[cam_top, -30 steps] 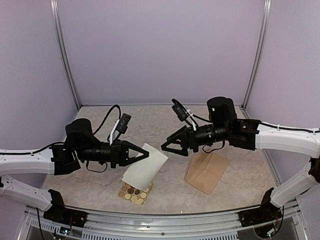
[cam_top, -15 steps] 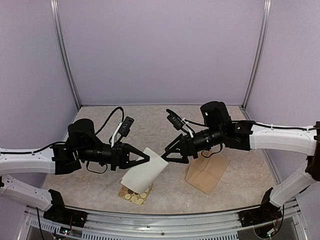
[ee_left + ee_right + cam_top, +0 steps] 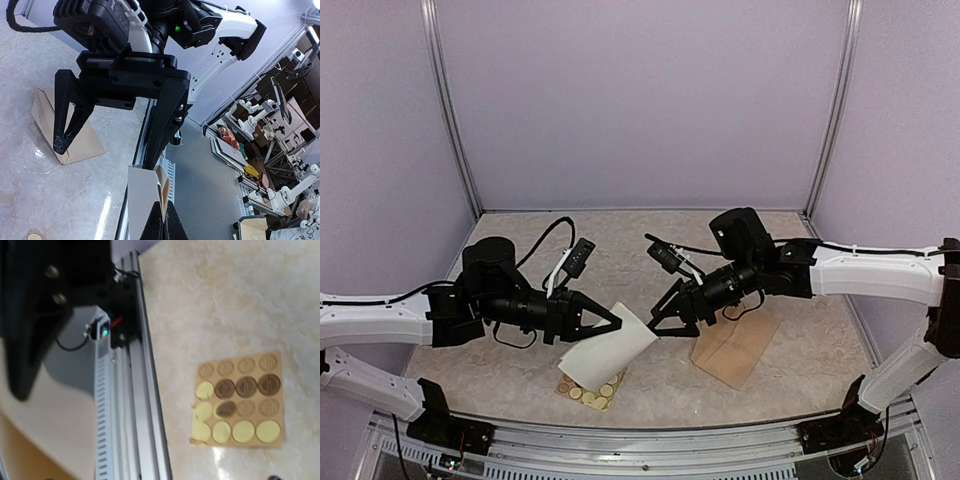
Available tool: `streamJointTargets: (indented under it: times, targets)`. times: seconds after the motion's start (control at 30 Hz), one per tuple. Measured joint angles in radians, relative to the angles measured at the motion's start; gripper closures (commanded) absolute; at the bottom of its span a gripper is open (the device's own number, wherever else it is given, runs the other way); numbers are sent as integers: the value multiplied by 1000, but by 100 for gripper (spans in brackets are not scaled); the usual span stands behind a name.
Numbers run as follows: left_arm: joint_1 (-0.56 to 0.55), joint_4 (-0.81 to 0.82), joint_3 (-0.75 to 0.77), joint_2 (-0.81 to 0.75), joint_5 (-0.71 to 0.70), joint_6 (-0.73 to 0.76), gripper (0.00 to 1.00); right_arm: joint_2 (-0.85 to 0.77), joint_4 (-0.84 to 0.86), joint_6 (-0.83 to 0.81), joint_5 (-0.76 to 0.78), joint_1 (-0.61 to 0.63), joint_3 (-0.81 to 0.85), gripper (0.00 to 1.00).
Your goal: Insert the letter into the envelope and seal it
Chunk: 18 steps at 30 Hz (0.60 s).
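My left gripper (image 3: 616, 322) is shut on the folded letter (image 3: 608, 346), held white side out and slanting down above the table. In the left wrist view its fingertips (image 3: 163, 226) pinch the folded sheet (image 3: 142, 200) at its near edge. My right gripper (image 3: 657, 328) is open and empty, its tips right at the letter's far upper corner. In the left wrist view the right gripper (image 3: 105, 155) stands wide open just past the sheet, and one finger (image 3: 160, 135) ends behind the sheet's top edge. The tan envelope (image 3: 735, 345) lies flat on the table under the right arm and also shows in the left wrist view (image 3: 80, 142).
A small tan sheet of round stickers (image 3: 588, 388) lies on the table below the letter, near the front rail (image 3: 640, 440). It is slightly blurred in the right wrist view (image 3: 240, 400), next to the metal rail (image 3: 130, 405). Purple walls enclose the back and sides.
My right gripper has moved left and down, open, until its tips reach the letter's far corner. My left gripper has shifted slightly right and lower with the letter.
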Motion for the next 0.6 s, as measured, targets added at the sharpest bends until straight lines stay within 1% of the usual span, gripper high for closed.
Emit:
streamJointTargets:
  times: [0.27,0.47,0.53,0.6]
  targets:
    - [0,-51,9,-1,-11,16,100,6,-115,-57,35,0,16,13]
    - [0,-64,12,-1,-18,19,100,4,-121,-55,56,-2,17,12]
    - [0,-64,13,-3,-25,20,100,-5,-105,-39,73,-8,9,10]
    - [0,-63,14,-10,-35,20,100,-56,-75,-8,98,-24,-17,7]
